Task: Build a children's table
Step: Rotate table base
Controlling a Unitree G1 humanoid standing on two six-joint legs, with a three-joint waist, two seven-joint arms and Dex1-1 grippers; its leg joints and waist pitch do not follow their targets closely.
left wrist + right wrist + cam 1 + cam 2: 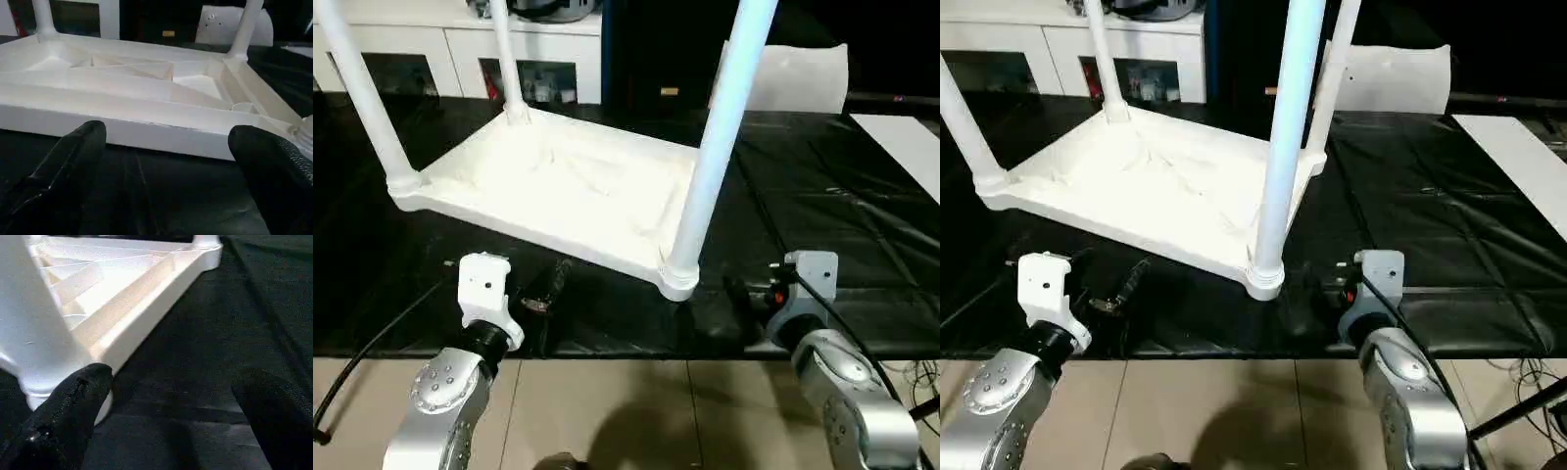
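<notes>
On the black-covered work table (pixel 862 225), the small all-white plastic children's table (pixel 558 186) lies upside down, its ribbed underside facing up. 4 long tapered tubular legs stand upright in the round corner sockets; the near-right leg (pixel 715 147) rises from the corner closest to the front edge, the far ones run out of frame at the top. All 4 legs look seated, so assembly seems nearly done; what remains is probably turning it upright.

Handling judgement: thin-walled moulded plastic, likely light and fairly stiff, with a smooth surface that could slip in a narrow hold. The tall legs make it awkward to turn, and levering on a leg might work it loose from its socket. Best hold is judged to be the straight rim of the top along the near long edge (pixel 146 134), one pincer on either side, or low on a leg just above the socket.

Left pincer (pixel 166 161): released, fingers spread wide, holding nothing, aimed at the near rim and close to it but not touching. Right pincer (pixel 171 406): also released and wide, empty, beside the near-right corner socket (pixel 34 382); one fingertip (pixel 88 382) sits just beside the socket, contact cannot be told.

White cabinet with glass doors (pixel 460 49) stands behind the table.
</notes>
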